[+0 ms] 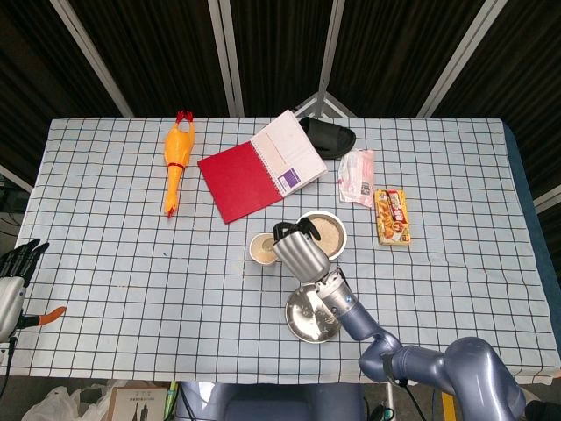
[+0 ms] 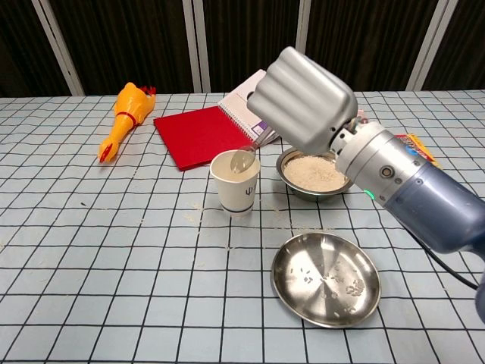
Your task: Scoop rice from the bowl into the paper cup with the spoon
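Sitting nearest: empty shallow steel dish (image 2: 326, 278) on the checked tablecloth (image 2: 114, 250).
Right hand: silver robot hand (image 2: 305, 98) holds a small clear plastic spoon (image 2: 243, 158), its bowl over the white paper cup (image 2: 235, 183).
Rice bowl: round steel bowl of white rice (image 2: 312, 174), just right of the cup.
Left hand: dark fingers (image 1: 19, 259) apart at the table's left edge, holding nothing.
Far side: red spiral notebook (image 2: 203, 133), yellow rubber chicken (image 2: 123, 118).

Head view: high above, looking down on the whole table (image 1: 105, 254).
Chest view: low, near, facing across it.
Shared: paper cup (image 1: 262, 248) (image 2: 235, 182), bowl (image 1: 326, 230) (image 2: 312, 173).
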Robot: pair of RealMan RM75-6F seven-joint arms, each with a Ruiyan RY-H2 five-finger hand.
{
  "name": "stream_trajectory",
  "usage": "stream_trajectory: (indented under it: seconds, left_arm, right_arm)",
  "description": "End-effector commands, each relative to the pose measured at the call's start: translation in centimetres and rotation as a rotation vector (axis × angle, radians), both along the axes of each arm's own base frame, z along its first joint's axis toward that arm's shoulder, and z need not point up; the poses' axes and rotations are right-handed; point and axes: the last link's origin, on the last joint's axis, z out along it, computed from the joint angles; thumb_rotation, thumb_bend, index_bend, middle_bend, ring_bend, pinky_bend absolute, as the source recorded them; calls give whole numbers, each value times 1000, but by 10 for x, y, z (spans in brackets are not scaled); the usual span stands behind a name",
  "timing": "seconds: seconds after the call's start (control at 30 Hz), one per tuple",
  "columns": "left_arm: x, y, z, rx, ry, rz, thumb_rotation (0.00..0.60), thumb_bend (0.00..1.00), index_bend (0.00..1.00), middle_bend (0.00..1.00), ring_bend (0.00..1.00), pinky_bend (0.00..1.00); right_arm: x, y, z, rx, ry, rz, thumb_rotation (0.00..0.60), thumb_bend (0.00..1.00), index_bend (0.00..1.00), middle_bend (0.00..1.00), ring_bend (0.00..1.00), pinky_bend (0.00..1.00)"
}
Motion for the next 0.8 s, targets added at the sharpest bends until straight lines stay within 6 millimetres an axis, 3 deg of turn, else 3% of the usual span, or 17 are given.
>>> stream_trajectory:
  seconds: [0.03,0.33,0.53,0.8]
  left_arm:
    - [0,0,0,1,0,1,600,0,0,0,0,0]
    - [0,0,0,0,0,2,600,0,0,0,0,0]
    - [0,-1,-1,-12,-14,12,600,0,0,0,0,0]
    - [0,-2,-1,-17,-25,21,600,0,0,0,0,0]
  right_arm:
    - [-4,1,-1,5,1,-3,600,501,669,922,980,885]
    - [9,-4,15,-18,-70,-3,600,501,669,922,980,885]
    - [2,2,15,35,-250,-178,600,501,669,922,981,885]
    - [-2,8,38,95,-475,-326,600,501,669,922,980,885]
